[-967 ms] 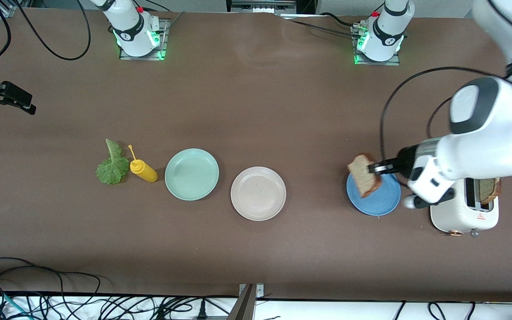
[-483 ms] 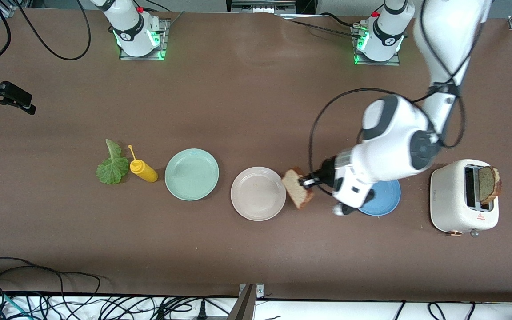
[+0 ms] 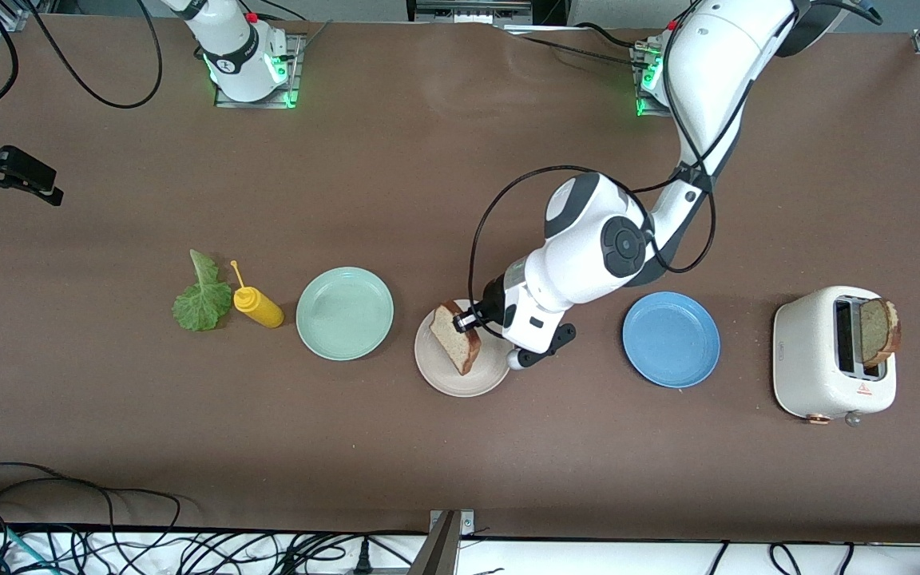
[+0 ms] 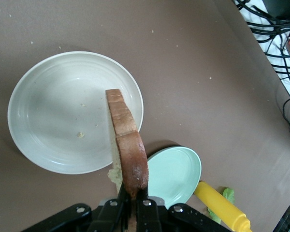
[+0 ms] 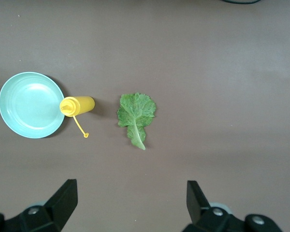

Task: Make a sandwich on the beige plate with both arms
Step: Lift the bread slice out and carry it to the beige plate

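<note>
The right gripper (image 5: 130, 203) waits with fingers spread wide, high over the right arm's end of the table (image 3: 460, 463), above a lettuce leaf (image 3: 200, 297) and a yellow squeeze bottle (image 3: 256, 305) lying beside a mint-green plate (image 3: 344, 313). The left gripper (image 3: 464, 322) pinches a bread slice (image 3: 455, 337) on edge over the beige plate (image 3: 448, 379). Toward the left arm's end sit a blue plate (image 3: 671, 339) and a white toaster (image 3: 815, 367) holding a second slice (image 3: 879, 331).
</note>
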Available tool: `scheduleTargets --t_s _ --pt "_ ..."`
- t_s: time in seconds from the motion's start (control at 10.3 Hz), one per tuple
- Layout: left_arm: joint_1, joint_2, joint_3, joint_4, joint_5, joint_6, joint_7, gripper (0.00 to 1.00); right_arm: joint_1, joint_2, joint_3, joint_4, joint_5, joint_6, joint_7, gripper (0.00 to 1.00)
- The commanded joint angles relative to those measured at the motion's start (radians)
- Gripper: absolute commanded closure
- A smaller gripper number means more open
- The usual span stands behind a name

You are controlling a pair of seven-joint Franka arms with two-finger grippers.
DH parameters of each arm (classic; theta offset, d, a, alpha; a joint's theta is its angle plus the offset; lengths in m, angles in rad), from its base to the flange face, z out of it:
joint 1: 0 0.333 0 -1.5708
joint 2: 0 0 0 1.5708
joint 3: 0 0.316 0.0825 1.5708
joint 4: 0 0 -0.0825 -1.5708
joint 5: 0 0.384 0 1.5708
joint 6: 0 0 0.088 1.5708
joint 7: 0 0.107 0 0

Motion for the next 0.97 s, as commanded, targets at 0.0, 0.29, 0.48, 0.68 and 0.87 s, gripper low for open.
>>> scheduleTargets --t_s 0.0,0.29,0.48,0.68,0.87 --pt "-0.023 0.035 0.011 0.012 -0.022 0.07 0.001 1.0 0.002 -0.005 -0.003 0.009 -0.012 -0.015 0.0 0.0" --pt "-0.045 0.061 0.014 0.013 -0.024 0.132 0.0 1.0 0.002 -0.005 -0.003 0.009 -0.012 -0.015 0.0 0.0" --pt "-0.045 0.064 0.015 0.004 -0.025 0.13 0.0 1.0 0.002 -0.005 -0.003 0.009 -0.012 -0.015 0.002 0.0" --pt "-0.043 0.069 0.017 -0.005 -0.024 0.13 0.001 1.0 0.002 -0.005 -0.003 0.01 -0.008 -0.015 0.003 0.0" --pt "-0.041 0.082 0.017 -0.005 -0.024 0.13 0.003 1.0 0.002 -0.005 -0.003 0.009 -0.008 -0.015 0.003 0.0"
